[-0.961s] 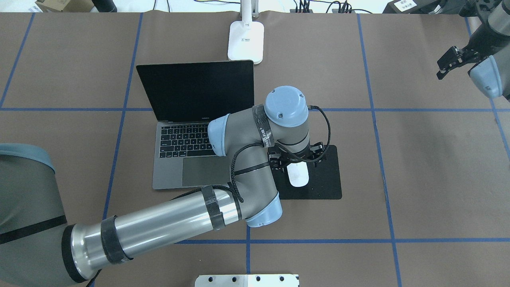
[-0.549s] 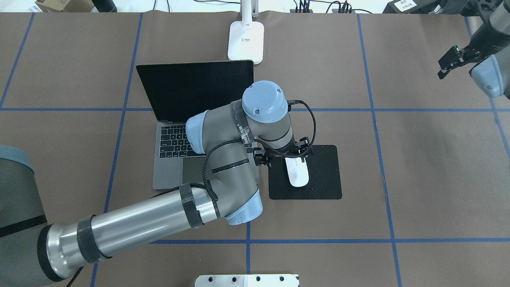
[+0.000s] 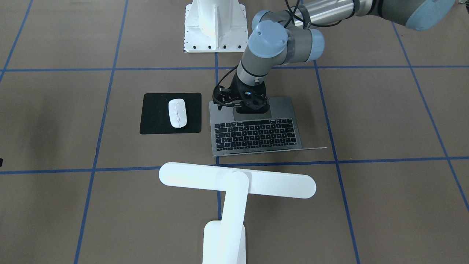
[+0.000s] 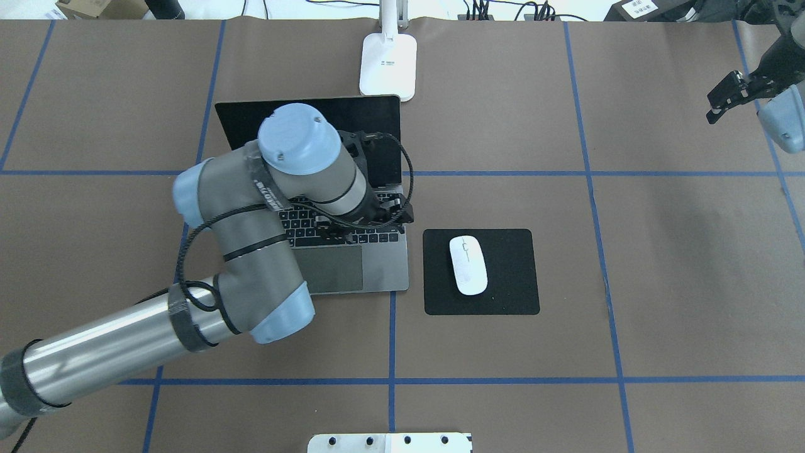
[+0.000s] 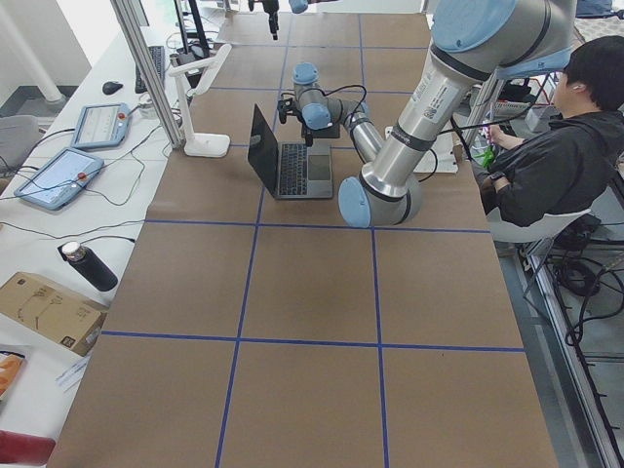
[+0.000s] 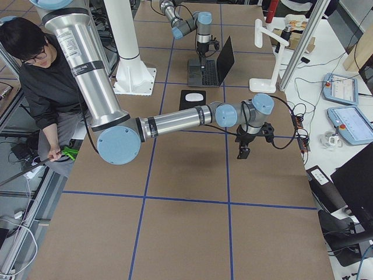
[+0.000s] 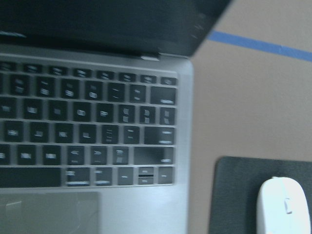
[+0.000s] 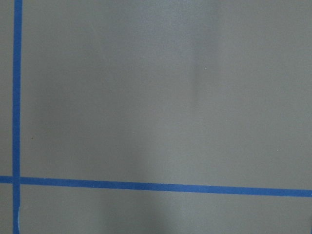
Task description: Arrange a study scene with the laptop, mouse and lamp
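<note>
Over the laptop [image 4: 383, 274] keyboard, the left pincer [image 4: 364, 223] hovers, jaws apart and empty; dipping lower could crack keys.

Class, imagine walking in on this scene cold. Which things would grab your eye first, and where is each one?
The big grey left arm dominates, bent over the open laptop near the middle of the table. Beside the laptop, on the robot's right, a white mouse lies alone on a black mat. A white T-shaped lamp stands behind the laptop's screen, on the side far from the robot.
</note>
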